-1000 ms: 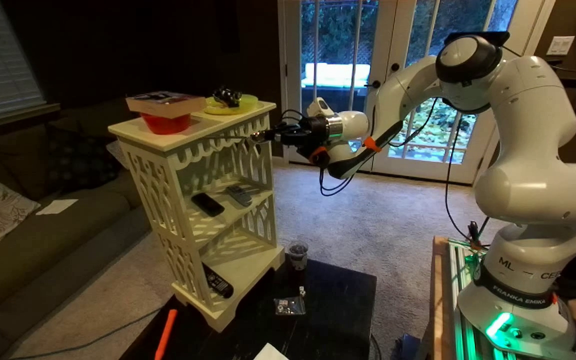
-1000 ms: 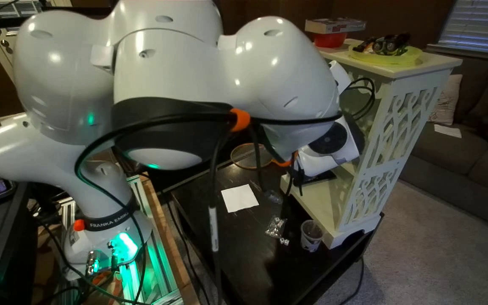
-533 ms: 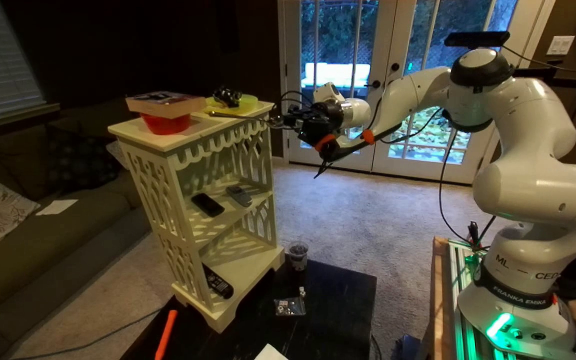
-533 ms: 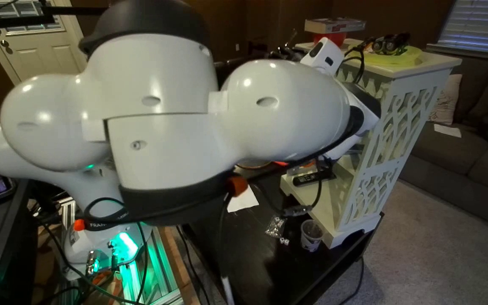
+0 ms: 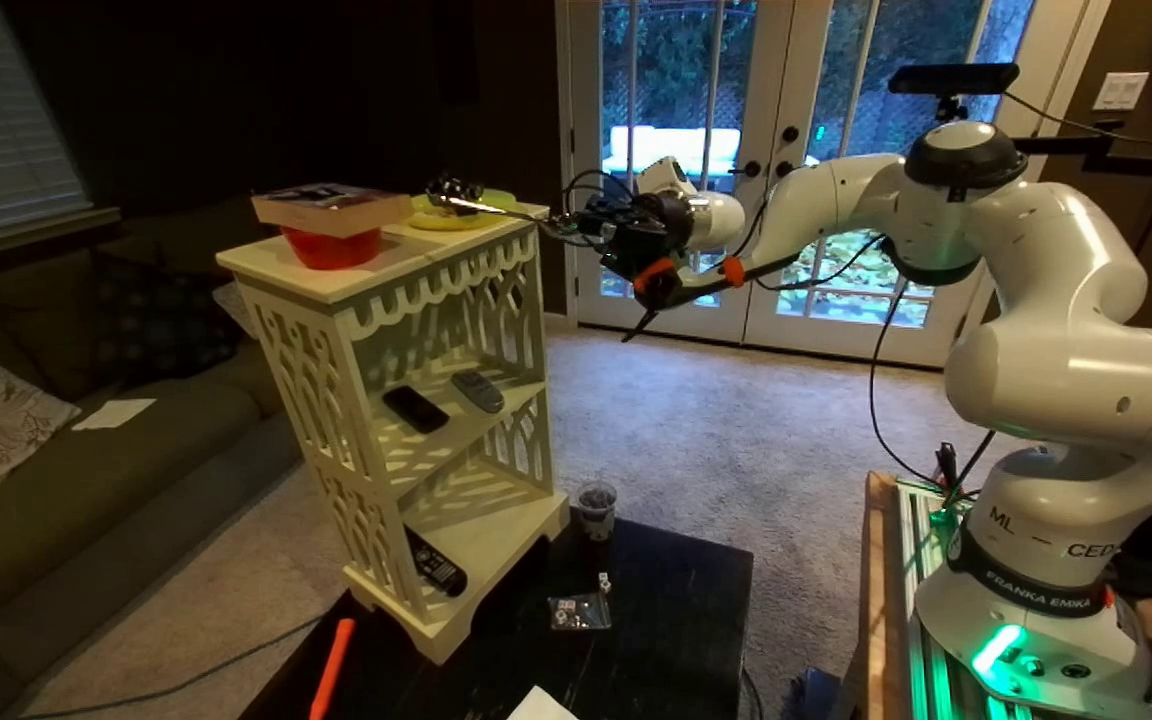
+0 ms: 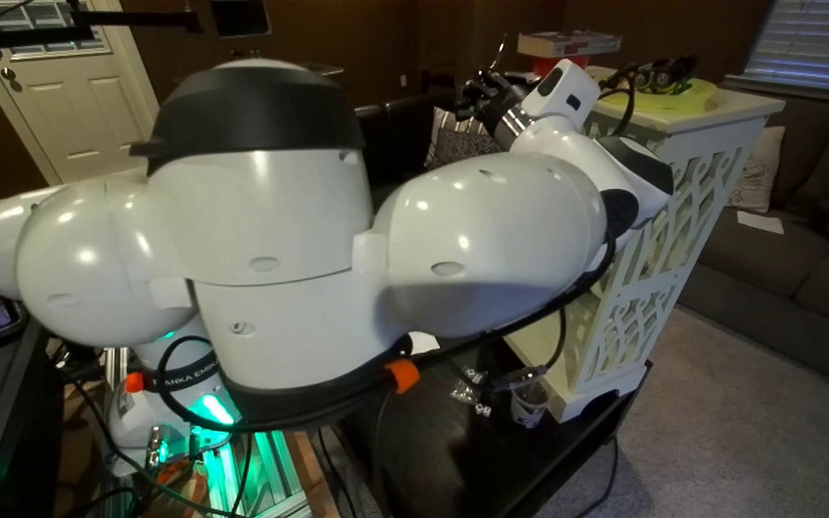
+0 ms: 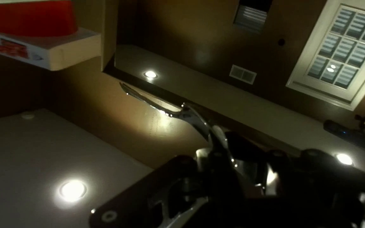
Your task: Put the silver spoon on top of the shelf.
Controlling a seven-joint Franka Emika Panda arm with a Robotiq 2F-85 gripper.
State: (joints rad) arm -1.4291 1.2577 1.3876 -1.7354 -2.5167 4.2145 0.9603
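So the tool [image 5: 568, 228] and the silver spoon [image 7: 195, 120] have come up over the last second; the spoon ran lower and roughly level, now it slants upward. Tool's pinched tight on it, near one end as far as I can see, probably so the long free part goes in ahead and nothing bumps the shelf [image 5: 416, 248]. Spoon's in the air near the shelf's top, not set down; can't tell whether any of it is over the surface yet. There's a gap between the red bowl [image 5: 331, 250] and yellow plate [image 6: 695, 101], likely the landing spot. Shelf stands on the black worktop [image 5: 676, 580], which I guess explains the high reach.
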